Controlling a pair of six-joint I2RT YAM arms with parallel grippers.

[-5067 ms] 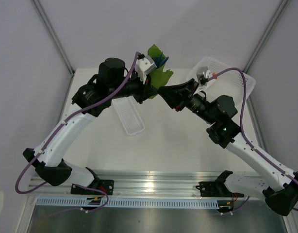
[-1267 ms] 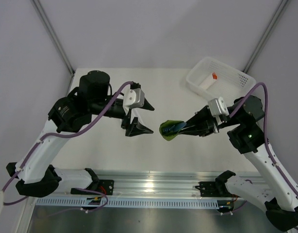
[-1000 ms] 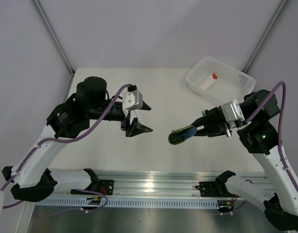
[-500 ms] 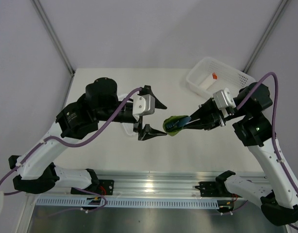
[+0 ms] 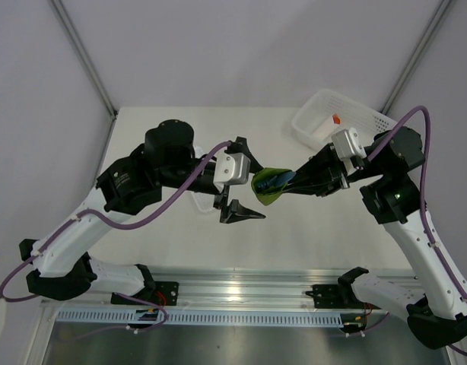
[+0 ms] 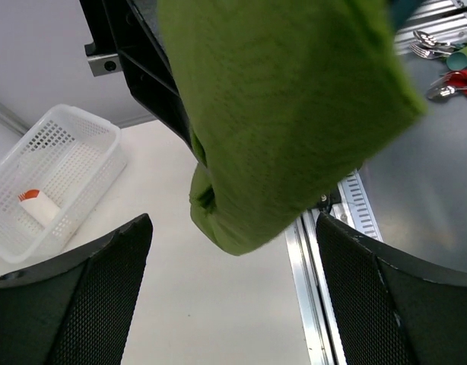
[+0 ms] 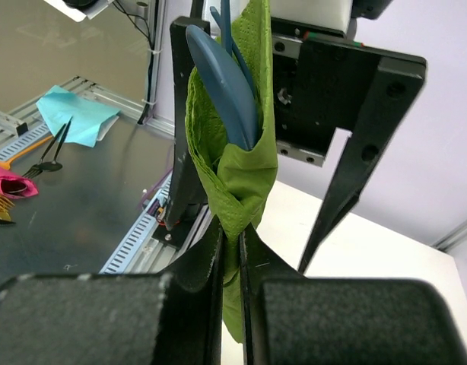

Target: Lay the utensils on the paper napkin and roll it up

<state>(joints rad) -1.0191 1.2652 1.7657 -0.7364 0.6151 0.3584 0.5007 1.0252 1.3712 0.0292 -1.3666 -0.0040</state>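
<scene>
The paper napkin [image 5: 270,186] is a green bundle held in the air above the table's middle, with the dark blue utensils [image 5: 277,179] wrapped inside. My right gripper [image 5: 296,181] is shut on the bundle's twisted end. In the right wrist view the napkin [image 7: 235,171] rises from between the pinching jaws [image 7: 232,237] and the blue utensils [image 7: 224,84] stick out of its far end. My left gripper [image 5: 258,190] is open, one finger above and one below the bundle. In the left wrist view the napkin [image 6: 287,114] hangs between the wide-apart fingers [image 6: 89,304], not touching them.
A white perforated basket [image 5: 347,114] stands at the table's back right corner, holding a white piece with an orange tip [image 5: 335,120]. The left wrist view also shows that basket [image 6: 55,171]. The aluminium rail [image 5: 241,285] runs along the near edge.
My right gripper has carried the napkin bundle toward the table's near edge. The left arm has swung right and its jaws have widened, so its fingers now bracket the bundle.
</scene>
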